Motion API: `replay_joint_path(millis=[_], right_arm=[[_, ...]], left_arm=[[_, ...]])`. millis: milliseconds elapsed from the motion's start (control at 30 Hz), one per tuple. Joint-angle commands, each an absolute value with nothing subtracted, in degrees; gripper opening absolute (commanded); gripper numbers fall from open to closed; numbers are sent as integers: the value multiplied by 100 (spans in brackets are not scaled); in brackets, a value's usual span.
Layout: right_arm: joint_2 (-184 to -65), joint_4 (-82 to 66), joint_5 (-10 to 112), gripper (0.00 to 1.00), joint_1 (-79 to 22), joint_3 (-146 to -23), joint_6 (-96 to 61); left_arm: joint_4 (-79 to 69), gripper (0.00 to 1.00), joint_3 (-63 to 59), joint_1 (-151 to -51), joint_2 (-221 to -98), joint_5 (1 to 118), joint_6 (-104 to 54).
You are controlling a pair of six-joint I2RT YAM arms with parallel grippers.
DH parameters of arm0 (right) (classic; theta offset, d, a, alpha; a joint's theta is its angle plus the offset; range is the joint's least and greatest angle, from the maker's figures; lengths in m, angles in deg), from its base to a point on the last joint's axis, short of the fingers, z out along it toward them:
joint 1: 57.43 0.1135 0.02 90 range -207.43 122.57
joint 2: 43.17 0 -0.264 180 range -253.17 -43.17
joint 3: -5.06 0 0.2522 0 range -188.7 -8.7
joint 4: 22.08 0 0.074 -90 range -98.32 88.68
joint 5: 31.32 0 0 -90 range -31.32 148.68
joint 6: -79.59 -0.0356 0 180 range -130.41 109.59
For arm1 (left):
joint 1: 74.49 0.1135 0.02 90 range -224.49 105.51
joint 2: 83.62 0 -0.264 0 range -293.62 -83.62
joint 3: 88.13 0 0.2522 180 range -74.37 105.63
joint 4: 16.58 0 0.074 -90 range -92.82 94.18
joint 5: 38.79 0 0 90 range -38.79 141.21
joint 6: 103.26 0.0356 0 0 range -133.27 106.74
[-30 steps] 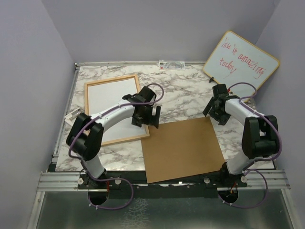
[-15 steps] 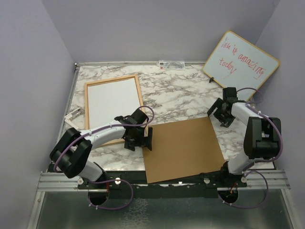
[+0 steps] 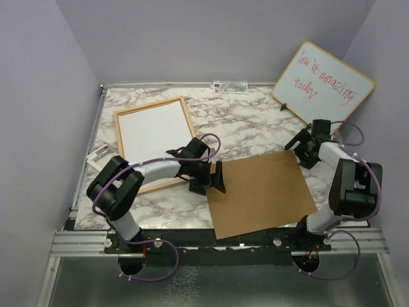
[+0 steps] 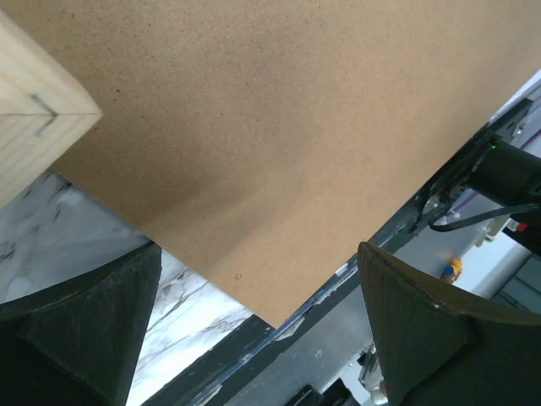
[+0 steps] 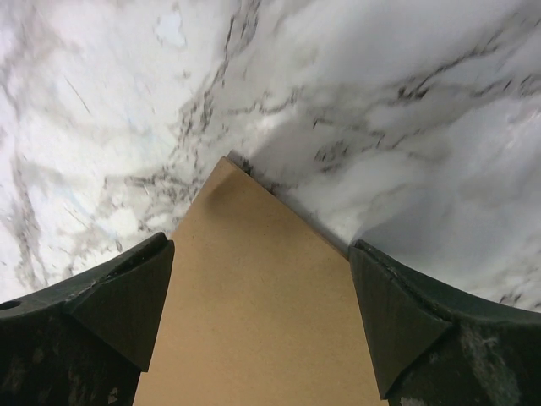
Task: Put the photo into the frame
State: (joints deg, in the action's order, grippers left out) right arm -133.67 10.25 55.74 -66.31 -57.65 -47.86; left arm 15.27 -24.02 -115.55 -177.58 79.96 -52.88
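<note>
Brown backing board (image 3: 262, 192) lies beside the frame (image 3: 151, 131), whiteboard (image 3: 323, 83) behind.

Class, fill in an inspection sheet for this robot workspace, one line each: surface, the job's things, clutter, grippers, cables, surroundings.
Surface: marble-patterned table, flat.
Job's things: frame lies flat at the far left; photo not seen.
Clutter: brown backing board, its near corner past the table's front edge; whiteboard with red writing leaning at the back right; small white item at the left edge.
Grippers: left gripper open at the board's left edge; right gripper open over the board's far right corner.
Cables: purple cables run along both arms.
Surroundings: plain walls on three sides; metal rail in front.
</note>
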Motion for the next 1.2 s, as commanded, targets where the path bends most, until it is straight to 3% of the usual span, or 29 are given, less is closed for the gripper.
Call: replay_joint_path(millis=[0, 467, 767, 967, 1067, 1167], right_arm=[[-13812, 966, 5082, 90, -6932, -5315, -4911], [-13896, 558, 4908, 88, -7387, -5297, -5098], [-13323, -251, 3551, 84, -7413, -4882, -5215], [-12686, -287, 3533, 84, -7413, -4902, -5131], [-12558, -116, 3694, 85, -7413, -4990, -5084], [-12667, 174, 3822, 84, -7413, -5151, -4967]], left_arm=[[554, 98, -1751, -11682, -18508, 8260, -5132], [650, 95, 314, -11789, -20104, 8657, -5032], [328, 92, 1159, -11817, -20273, 9431, -4873], [-460, 92, 1389, -11892, -20358, 9918, -5336], [-646, 91, 1423, -11903, -20498, 9842, -5572], [163, 91, 1526, -11811, -20556, 9229, -5170]])
